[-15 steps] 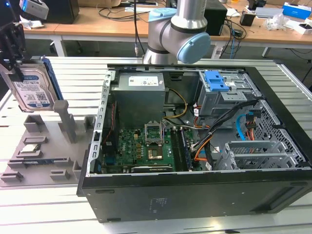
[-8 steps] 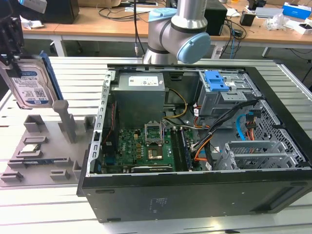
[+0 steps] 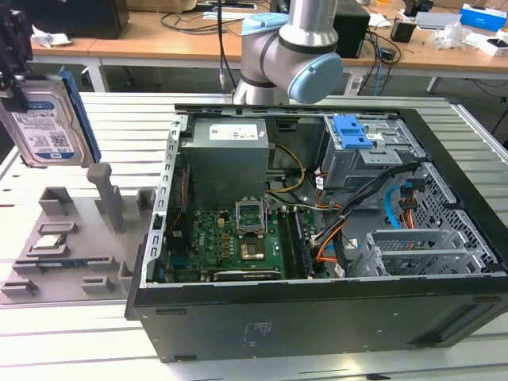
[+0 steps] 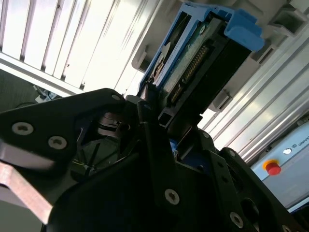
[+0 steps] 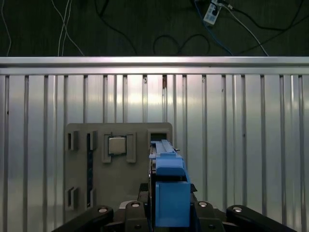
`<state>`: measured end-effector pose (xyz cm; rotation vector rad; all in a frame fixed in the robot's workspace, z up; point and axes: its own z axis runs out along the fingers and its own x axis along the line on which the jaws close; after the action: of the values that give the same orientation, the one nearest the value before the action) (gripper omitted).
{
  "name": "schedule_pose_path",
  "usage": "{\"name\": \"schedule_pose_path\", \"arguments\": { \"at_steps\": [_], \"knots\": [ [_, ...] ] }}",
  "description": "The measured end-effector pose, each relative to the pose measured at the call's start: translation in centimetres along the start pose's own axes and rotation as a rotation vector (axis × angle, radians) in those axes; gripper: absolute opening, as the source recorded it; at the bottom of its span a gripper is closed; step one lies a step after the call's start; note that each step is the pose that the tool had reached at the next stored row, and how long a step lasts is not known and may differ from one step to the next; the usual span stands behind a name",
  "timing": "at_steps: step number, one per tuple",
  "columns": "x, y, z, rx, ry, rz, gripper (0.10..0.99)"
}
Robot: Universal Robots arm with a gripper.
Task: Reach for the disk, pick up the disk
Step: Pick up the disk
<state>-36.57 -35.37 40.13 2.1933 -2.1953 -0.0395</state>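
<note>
The disk (image 3: 46, 121), a silver hard drive with a white-and-blue label and a blue bracket frame, hangs upright at the exterior view's far left, above the grey fixture plate (image 3: 71, 246). My black gripper (image 3: 14, 75) is shut on its upper end. In the second wrist view the disk (image 4: 193, 63) juts out from between my black fingers (image 4: 147, 118), connector edge showing. In the first wrist view the disk's blue bracket (image 5: 169, 188) stands edge-on over the fixture plate (image 5: 82, 169), held between the jaws of my gripper (image 5: 169, 215).
An open computer case (image 3: 317, 317) lies at the exterior view's right, with a grey drive cage and blue latch (image 3: 353, 131) inside. A small square silver chip (image 5: 116, 144) sits in the fixture plate. The arm's base (image 3: 286, 48) stands behind the case on the slatted metal table (image 3: 119, 119).
</note>
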Motion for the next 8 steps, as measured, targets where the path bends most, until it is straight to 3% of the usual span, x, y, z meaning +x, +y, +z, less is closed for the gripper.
{"name": "schedule_pose_path", "arguments": {
  "at_steps": [8],
  "knots": [
    [0.01, 0.03, -1.88, -0.001, 0.0000, 0.000, 0.365]
  ]
}}
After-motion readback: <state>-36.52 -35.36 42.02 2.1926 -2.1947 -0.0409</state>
